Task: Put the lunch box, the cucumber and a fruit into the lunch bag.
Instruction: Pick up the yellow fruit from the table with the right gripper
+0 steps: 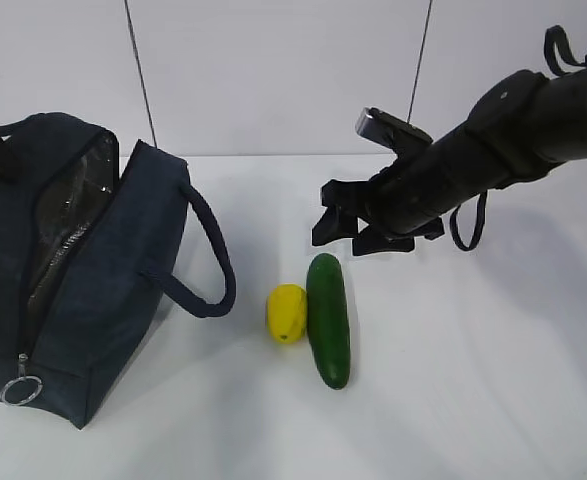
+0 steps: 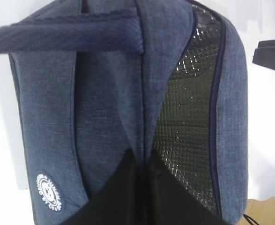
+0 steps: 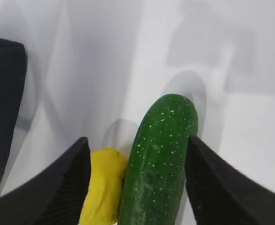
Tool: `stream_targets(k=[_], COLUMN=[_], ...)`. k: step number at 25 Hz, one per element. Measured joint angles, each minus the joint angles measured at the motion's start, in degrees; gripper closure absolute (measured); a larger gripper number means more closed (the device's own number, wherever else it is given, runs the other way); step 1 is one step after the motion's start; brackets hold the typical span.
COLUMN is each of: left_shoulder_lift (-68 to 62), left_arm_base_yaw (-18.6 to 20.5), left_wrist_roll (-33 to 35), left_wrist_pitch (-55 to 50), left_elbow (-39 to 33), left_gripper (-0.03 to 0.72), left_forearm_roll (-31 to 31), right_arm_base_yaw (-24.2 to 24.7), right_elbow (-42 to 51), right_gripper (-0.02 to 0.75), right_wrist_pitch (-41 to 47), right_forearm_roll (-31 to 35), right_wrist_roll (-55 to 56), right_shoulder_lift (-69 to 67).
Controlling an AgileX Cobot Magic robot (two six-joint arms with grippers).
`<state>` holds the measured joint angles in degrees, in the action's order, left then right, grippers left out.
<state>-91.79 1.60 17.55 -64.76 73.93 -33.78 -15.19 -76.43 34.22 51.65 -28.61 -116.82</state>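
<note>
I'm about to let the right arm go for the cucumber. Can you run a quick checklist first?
1. Right gripper open: ok, empty, above the table.
2. Cucumber reachable: ok, lying flat, nothing on top.
3. Clear of neighbours: not ok, the fruit lies right against it, both between the fingers in the wrist view.
4. Bag open: ok, zipper undone, silver lining showing.
5. Bag held open: ok, left gripper shut on its rim.
6. Lunch box inside: cannot tell.

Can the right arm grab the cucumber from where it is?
Probably yes. The right gripper is open just above the cucumber, and nothing lies between them. The yellow fruit touches the cucumber's side, so a finger may bump it.
</note>
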Motion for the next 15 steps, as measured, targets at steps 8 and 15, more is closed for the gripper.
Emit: stream_targets(k=[8,15], left_shoulder_lift=[0.00,0.00], left_arm_base_yaw=[0.00,0.00], left_wrist_roll=[0.00,0.00], left_wrist_pitch=[0.00,0.03], left_elbow=[0.00,0.00], left_gripper=[0.688,0.688], left_forearm_roll=[0.00,0.00], right_arm_base_yaw=[0.00,0.00], right_elbow=[0.00,0.00], right_gripper=[0.274,0.273], right_wrist_pitch=[1.93,1.17], right_forearm_roll=[3.67,4.71], right_wrist_roll=[-0.23,-0.75], right_shoulder_lift=[-3.61,-4.47])
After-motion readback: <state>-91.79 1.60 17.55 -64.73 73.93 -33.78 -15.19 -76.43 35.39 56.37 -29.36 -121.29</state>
